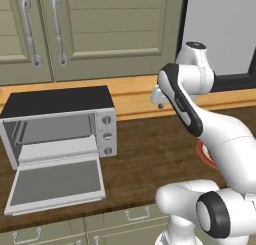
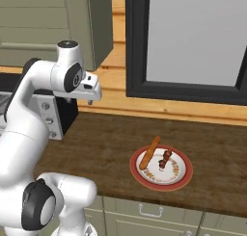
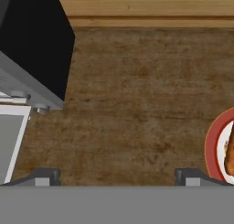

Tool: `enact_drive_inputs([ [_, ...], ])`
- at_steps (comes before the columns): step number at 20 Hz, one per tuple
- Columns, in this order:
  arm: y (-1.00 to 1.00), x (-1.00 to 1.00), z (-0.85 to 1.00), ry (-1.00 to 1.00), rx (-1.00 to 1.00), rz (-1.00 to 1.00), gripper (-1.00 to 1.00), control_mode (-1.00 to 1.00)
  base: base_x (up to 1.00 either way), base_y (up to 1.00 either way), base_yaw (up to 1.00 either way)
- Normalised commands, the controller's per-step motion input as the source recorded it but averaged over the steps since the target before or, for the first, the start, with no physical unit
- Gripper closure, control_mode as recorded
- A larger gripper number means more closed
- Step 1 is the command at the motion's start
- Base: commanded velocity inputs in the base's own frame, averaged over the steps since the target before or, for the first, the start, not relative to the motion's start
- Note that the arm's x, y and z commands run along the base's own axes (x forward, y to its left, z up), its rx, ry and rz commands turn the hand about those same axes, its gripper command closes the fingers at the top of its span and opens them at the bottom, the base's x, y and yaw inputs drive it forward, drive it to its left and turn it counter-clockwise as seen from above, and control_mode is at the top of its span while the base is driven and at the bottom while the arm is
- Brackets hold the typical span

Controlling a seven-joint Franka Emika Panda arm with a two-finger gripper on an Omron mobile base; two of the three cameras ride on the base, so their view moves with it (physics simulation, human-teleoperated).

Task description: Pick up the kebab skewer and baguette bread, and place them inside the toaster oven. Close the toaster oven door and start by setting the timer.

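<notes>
On the dark wooden surface (image 2: 106,148) the toaster oven (image 1: 60,121) stands with its door (image 1: 56,181) dropped open, the empty hand (image 3: 116,175) hovers spread wide, and the baguette bread (image 2: 149,153) and kebab skewer (image 2: 165,159) lie on a red-rimmed plate (image 2: 183,175).
</notes>
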Motion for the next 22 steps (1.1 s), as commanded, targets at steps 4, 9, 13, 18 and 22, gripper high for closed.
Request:
enact_drive_inputs([
  [4,0.00,0.00,0.00,0.00,0.00,0.00,-1.00,1.00,0.29,0.02,0.00],
  [9,0.07,0.00,-0.01,0.00,0.00,-0.01,-1.00,-1.00,0.00,0.00,0.00],
  [13,0.71,-0.22,-0.13,-0.03,0.00,-0.17,-1.00,-1.00,0.00,0.00,0.00],
  [18,0.98,-0.40,-0.09,-0.07,0.00,-0.12,-1.00,-1.00,0.00,0.00,0.00],
  [22,0.95,-0.22,-0.13,-0.08,-0.02,-0.08,-1.00,-1.00,0.00,0.00,0.00],
])
